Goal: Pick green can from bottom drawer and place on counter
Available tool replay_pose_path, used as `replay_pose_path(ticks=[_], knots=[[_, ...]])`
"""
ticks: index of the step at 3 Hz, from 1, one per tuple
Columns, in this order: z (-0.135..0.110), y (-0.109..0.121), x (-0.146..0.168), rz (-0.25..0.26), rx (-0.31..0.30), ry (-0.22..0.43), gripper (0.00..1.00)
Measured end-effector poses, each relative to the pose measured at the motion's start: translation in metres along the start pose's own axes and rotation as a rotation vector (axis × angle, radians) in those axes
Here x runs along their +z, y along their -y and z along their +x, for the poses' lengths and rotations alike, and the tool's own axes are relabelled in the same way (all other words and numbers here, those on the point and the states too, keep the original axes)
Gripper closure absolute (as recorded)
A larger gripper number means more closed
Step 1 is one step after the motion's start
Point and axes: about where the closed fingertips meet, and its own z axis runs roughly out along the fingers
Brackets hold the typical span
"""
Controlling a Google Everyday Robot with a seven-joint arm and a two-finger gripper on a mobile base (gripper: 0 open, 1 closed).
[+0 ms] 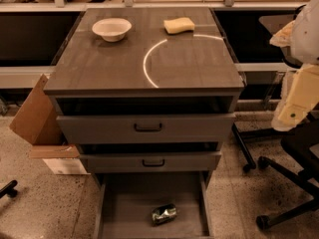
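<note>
The green can [164, 213], shiny green and silver and dented, lies on its side on the floor of the bottom drawer [124, 208], which is pulled open at the foot of the cabinet. The counter [199, 59] is the dark grey wood-grain top with a thin white arc. Part of my white and cream arm [300, 83] hangs at the right edge, beside the cabinet and well above the can. My gripper is partly in view.
A white bowl [111, 29] and a yellow sponge [179, 25] sit at the back of the counter. Two upper drawers with black handles [148, 127] stand slightly ajar. A cardboard box [37, 116] leans at the left. A black office chair base [289, 183] stands at the right.
</note>
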Motion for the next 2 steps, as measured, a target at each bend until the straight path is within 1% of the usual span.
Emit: replay_pose_path(ticks=[1, 2], knots=[[-0.002, -0.001, 0.001, 0.007, -0.005, 0.006, 0.0], [-0.012, -0.01, 0.023, -0.021, -0.025, 0.051, 0.0]])
